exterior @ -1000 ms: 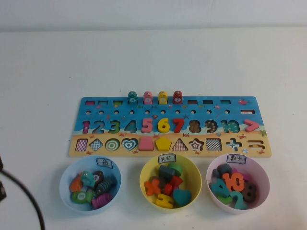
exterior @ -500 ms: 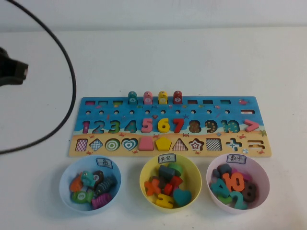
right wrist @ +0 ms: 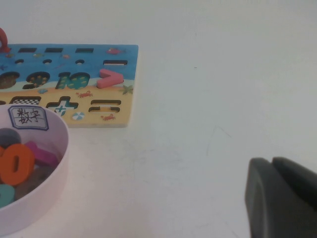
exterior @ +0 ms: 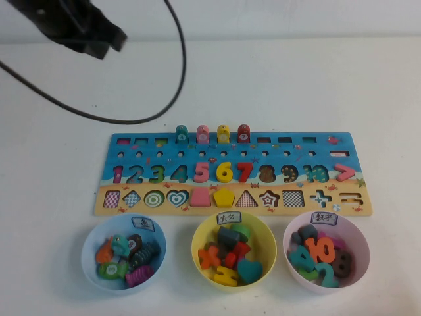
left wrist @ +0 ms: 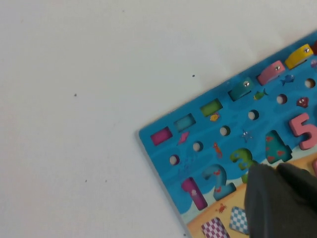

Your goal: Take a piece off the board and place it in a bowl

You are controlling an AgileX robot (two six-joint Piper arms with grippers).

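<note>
The teal-green piece [exterior: 181, 134] stands upright in the back row of the board [exterior: 348, 158], left of a pink, a yellow and a red peg. It also shows in the left wrist view [left wrist: 241, 89]. The pale blue bowl [exterior: 89, 245] sits in front of the board's left end and holds several pieces. My left gripper [exterior: 108, 38] hangs high over the table's back left, well away from the piece. Its fingers [left wrist: 267, 198] are shut and empty. My right gripper [right wrist: 271, 166] is shut and empty over bare table, right of the board.
A yellow bowl [exterior: 197, 253] and a pink bowl [exterior: 289, 238] with pieces stand right of the blue bowl. A black cable [exterior: 172, 79] loops from the left arm over the table behind the board. The pink bowl [right wrist: 57, 163] is near the right gripper.
The left arm has swung from the left edge up and to the right, over the table's back left. Its cable moved with it. The board, pegs and bowls have not moved.
</note>
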